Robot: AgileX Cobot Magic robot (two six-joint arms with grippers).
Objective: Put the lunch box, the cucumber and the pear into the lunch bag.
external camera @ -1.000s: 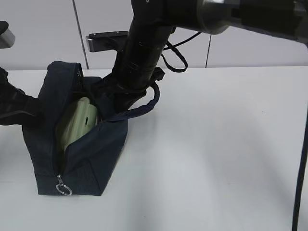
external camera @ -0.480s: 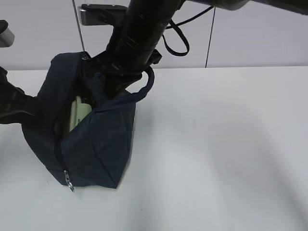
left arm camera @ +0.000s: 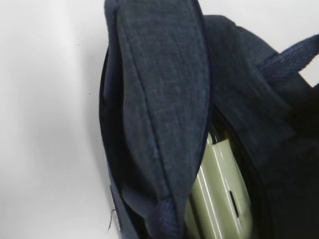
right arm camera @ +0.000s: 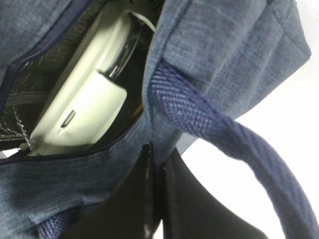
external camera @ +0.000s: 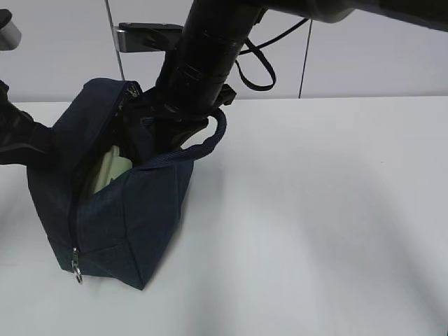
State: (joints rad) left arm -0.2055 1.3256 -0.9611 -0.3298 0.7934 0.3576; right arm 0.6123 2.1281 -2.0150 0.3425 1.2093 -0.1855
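The dark navy lunch bag (external camera: 126,217) stands open on the white table (external camera: 315,210). The lunch box (external camera: 108,171), with its pale green lid, stands on edge inside it. The box also shows in the left wrist view (left arm camera: 219,194) and the right wrist view (right arm camera: 84,104). My right gripper (right arm camera: 160,164) is shut on the bag's right rim just below a handle (right arm camera: 214,129). My left arm (external camera: 21,140) meets the bag's left side. A fold of the bag (left arm camera: 159,99) runs down to where my left gripper's jaws are, and the fabric hides its fingers. The cucumber and the pear are out of view.
My right arm (external camera: 203,63) comes down steeply over the bag's mouth. A metal zipper pull (external camera: 75,269) hangs at the bag's near lower end. White wall panels stand behind the table. A black cable (external camera: 255,70) loops off the right arm.
The bag has been pulled up and swung. It now stands taller, with its near lower end further left. Less of the lunch box shows through the opening.
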